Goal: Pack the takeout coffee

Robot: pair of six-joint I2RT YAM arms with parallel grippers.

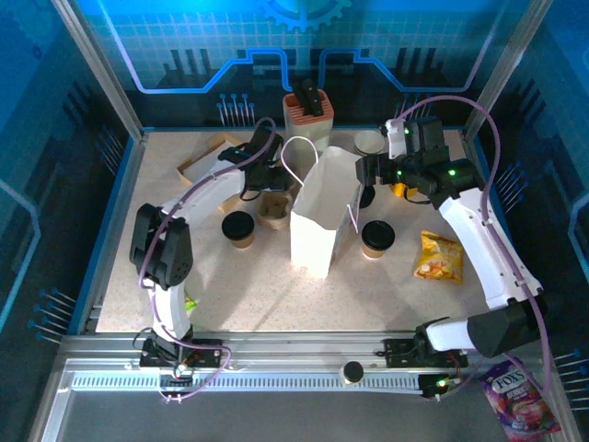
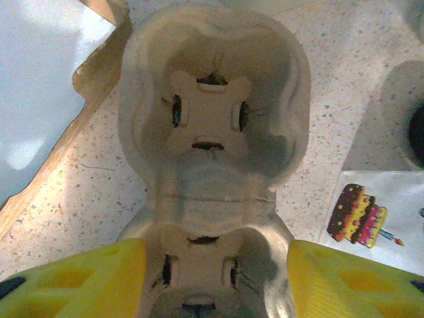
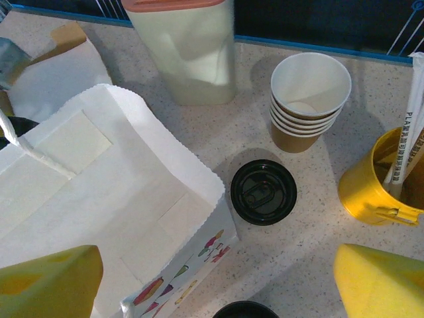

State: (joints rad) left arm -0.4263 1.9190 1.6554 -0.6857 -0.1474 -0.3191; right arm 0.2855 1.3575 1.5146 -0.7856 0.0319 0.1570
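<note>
left claw (image 2: 215, 271): fingers apart, aimed down | right claw (image 3: 218, 278): wide open, aimed down

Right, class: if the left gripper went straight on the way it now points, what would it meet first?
The moulded pulp cup carrier: the left gripper points down at it, yellow fingers flanking its near cup well. Whether they already touch it is unclear.

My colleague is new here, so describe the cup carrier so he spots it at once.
Start at the tall white bag mid-table. Just left of its base, under the left gripper, lies the carrier. Unlike the black-lidded coffee beside it, it is beige moulded pulp with two empty wells.
</note>
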